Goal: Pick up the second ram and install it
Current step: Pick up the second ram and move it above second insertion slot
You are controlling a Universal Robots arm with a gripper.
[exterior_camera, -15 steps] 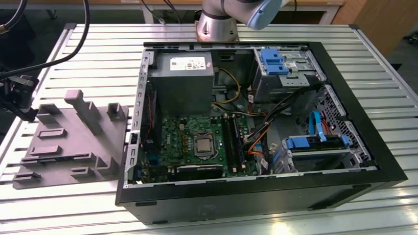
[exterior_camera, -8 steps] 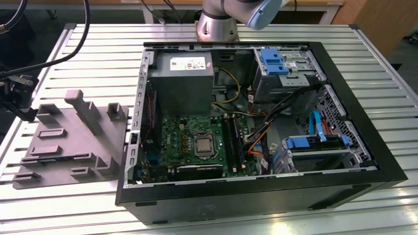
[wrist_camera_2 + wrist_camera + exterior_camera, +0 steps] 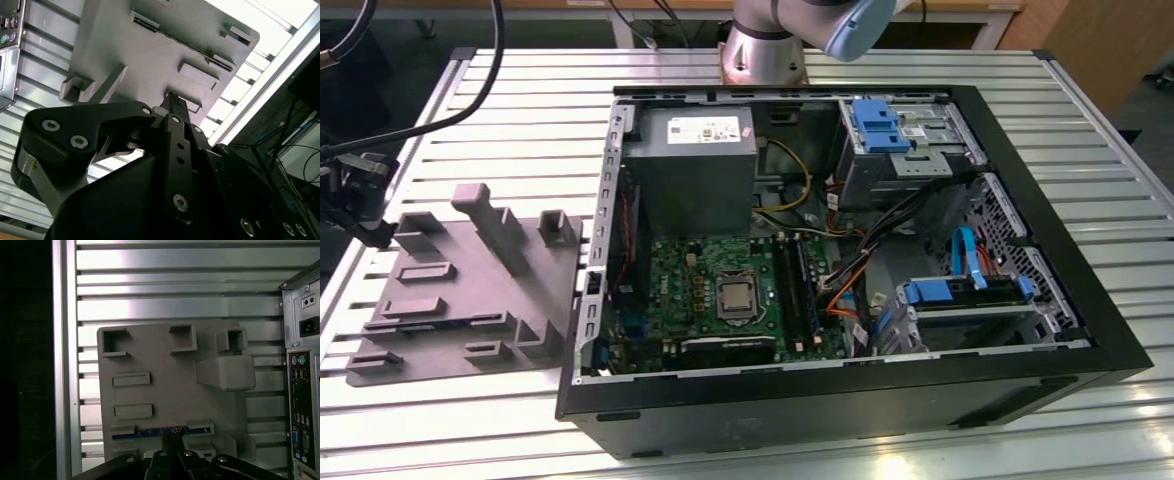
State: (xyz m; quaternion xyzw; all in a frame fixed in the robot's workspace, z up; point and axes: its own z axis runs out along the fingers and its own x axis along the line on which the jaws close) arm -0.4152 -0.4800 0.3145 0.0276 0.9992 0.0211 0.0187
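Note:
The second ram (image 3: pixel 160 431) stands on edge in a long slot of the grey holder plate (image 3: pixel 160 390), its blue-dark edge facing up. It also appears as a thin dark line (image 3: pixel 186 45) in the second wrist view and faintly in the exterior view (image 3: pixel 438 320). My gripper (image 3: pixel 172 441) hangs above the plate, over or just beside that slot and apart from the ram. It is seen from behind in the second wrist view (image 3: pixel 172 100). The fingers are drawn together with nothing between them.
An open computer case (image 3: pixel 607 300) lies at the exterior view's right of the plate, with the motherboard's black slot rails (image 3: pixel 795 285) inside. Grey upright blocks (image 3: pixel 507 235) rise from the plate. The slatted table's edge (image 3: pixel 64 365) runs beside the plate.

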